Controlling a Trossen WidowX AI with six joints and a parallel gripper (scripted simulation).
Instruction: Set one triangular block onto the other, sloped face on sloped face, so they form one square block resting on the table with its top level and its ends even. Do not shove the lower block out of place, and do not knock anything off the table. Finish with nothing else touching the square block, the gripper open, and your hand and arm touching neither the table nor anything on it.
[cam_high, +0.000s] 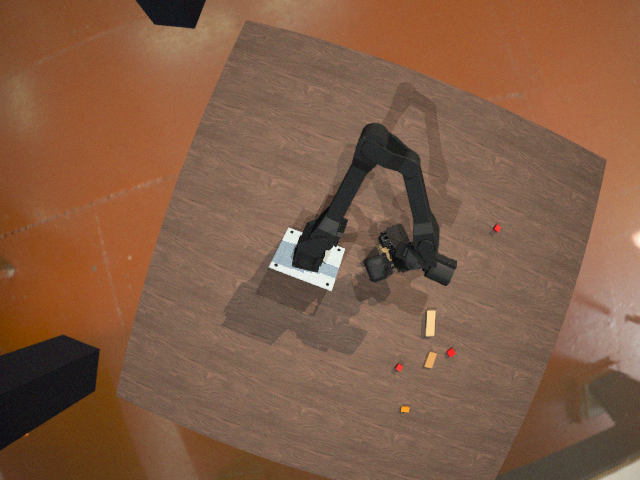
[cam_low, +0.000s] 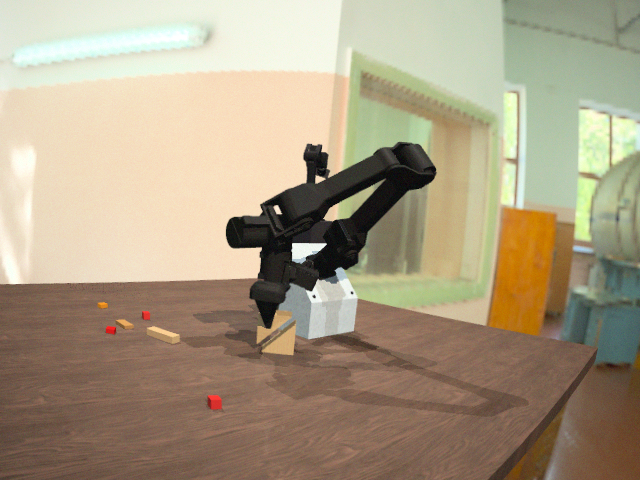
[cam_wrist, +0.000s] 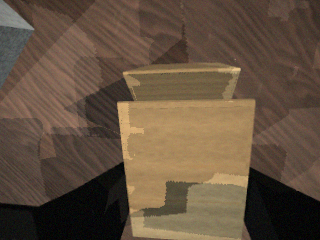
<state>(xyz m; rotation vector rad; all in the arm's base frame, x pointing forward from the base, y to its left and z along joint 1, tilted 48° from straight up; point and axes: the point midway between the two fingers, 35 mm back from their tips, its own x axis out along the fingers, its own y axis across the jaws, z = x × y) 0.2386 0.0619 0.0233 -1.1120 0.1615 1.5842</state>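
Observation:
Two tan triangular blocks sit together just in front of the arm's base. My gripper (cam_high: 385, 253) (cam_low: 267, 321) points down and is shut on the upper triangular block (cam_low: 263, 334) (cam_wrist: 185, 160). That block is held with its sloped face just off the sloped face of the lower triangular block (cam_low: 284, 345) (cam_wrist: 180, 82), which rests on the table (cam_low: 361, 423). In the side view the pair reads as a near-square shape with a thin diagonal seam. The faces do not touch. From above, the arm hides most of both blocks.
The white arm base (cam_high: 330, 271) (cam_low: 328, 310) stands close behind the blocks. Loose pieces lie apart from them: a long tan block (cam_high: 430, 323) (cam_low: 162, 334), a short tan block (cam_high: 430, 359) (cam_low: 124, 323), red cubes (cam_high: 496, 227) (cam_low: 214, 401) (cam_high: 450, 352) (cam_high: 399, 367), an orange cube (cam_high: 405, 409) (cam_low: 102, 305).

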